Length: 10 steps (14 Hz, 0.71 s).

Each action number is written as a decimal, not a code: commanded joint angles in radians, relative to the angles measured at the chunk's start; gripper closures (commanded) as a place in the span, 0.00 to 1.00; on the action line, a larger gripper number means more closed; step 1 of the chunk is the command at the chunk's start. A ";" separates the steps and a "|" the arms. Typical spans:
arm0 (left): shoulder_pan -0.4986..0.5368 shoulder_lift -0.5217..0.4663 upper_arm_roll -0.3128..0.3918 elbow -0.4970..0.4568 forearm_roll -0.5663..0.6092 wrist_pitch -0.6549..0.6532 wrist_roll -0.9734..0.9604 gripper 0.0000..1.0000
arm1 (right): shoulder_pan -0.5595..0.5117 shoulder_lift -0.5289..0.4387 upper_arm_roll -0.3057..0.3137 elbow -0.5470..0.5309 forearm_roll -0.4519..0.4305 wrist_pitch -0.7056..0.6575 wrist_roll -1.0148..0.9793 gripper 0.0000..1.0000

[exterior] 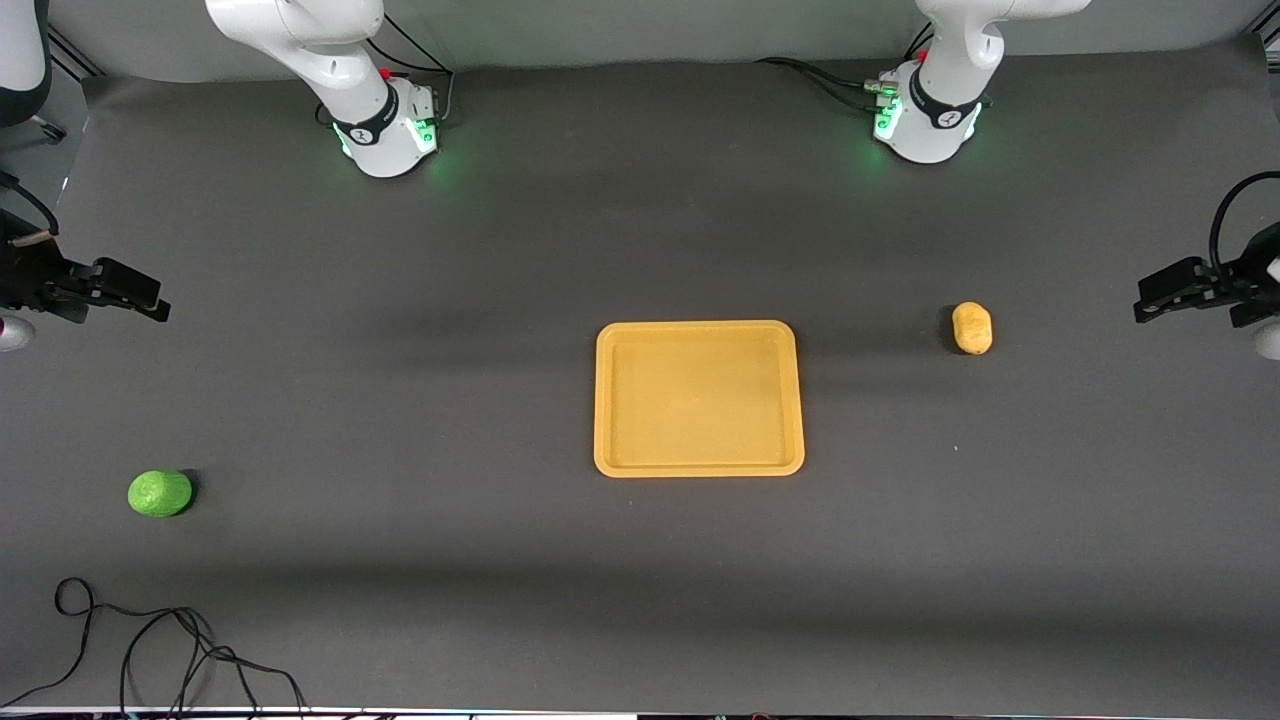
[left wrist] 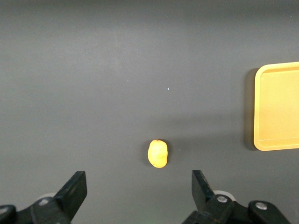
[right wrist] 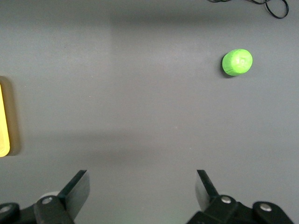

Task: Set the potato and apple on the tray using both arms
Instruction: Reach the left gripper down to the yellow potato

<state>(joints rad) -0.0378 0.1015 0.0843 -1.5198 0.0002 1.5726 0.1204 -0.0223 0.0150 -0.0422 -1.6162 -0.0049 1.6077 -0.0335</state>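
Observation:
The orange-yellow tray [exterior: 698, 328] lies empty in the middle of the table. The yellow-tan potato [exterior: 972, 328] lies toward the left arm's end, apart from the tray. The green apple [exterior: 160, 493] lies toward the right arm's end, nearer the front camera than the tray. My left gripper [exterior: 1142, 302] is open and empty over the left arm's end of the table. The left wrist view shows my left gripper [left wrist: 139, 186], the potato [left wrist: 158, 153] and the tray [left wrist: 278, 107]. My right gripper [exterior: 158, 303] is open and empty over the right arm's end. The right wrist view shows my right gripper [right wrist: 142, 186], the apple [right wrist: 237, 62] and the tray's edge [right wrist: 3, 121].
A black cable [exterior: 150, 650] lies looped on the table near the front edge, nearer the front camera than the apple; it also shows in the right wrist view [right wrist: 275, 7]. The two arm bases stand at the table's back edge.

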 commanded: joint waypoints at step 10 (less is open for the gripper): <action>-0.013 0.067 0.000 -0.054 -0.012 0.021 -0.011 0.00 | 0.007 0.019 -0.005 0.027 0.003 -0.018 0.012 0.00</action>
<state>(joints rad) -0.0436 0.1626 0.0796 -1.5259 -0.0031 1.5729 0.1198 -0.0223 0.0206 -0.0422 -1.6158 -0.0049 1.6074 -0.0335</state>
